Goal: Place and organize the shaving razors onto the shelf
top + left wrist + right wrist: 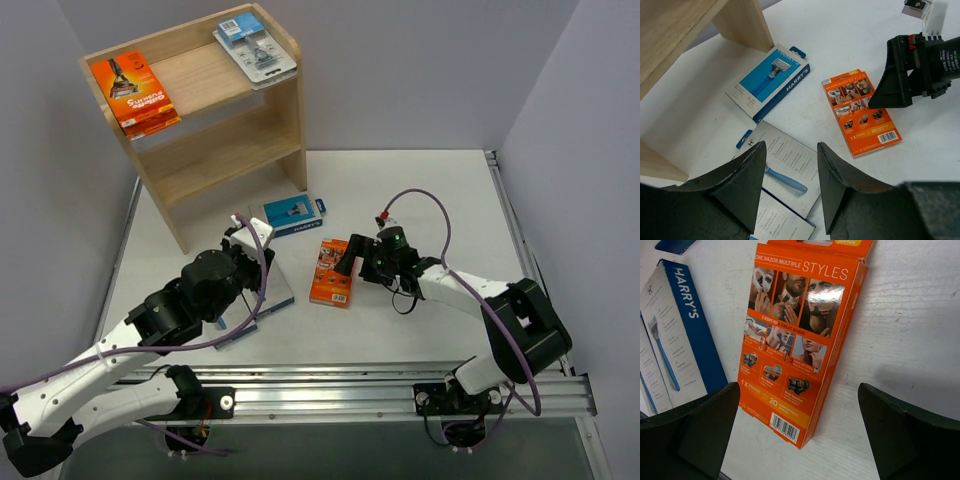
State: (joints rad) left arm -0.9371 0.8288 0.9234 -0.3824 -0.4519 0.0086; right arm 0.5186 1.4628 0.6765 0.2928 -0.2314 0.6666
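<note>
Our right end effector [797, 405] hangs wide open over the orange razor pack [795, 340] on the counter [400, 190]. Our left end effector [791, 150] hovers open above grey razor packs [782, 167].

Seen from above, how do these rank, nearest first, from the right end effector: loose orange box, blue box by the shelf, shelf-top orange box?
1. Loose orange box, under the right end effector.
2. Blue box, by the shelf foot.
3. Shelf-top orange box, far left.
</note>
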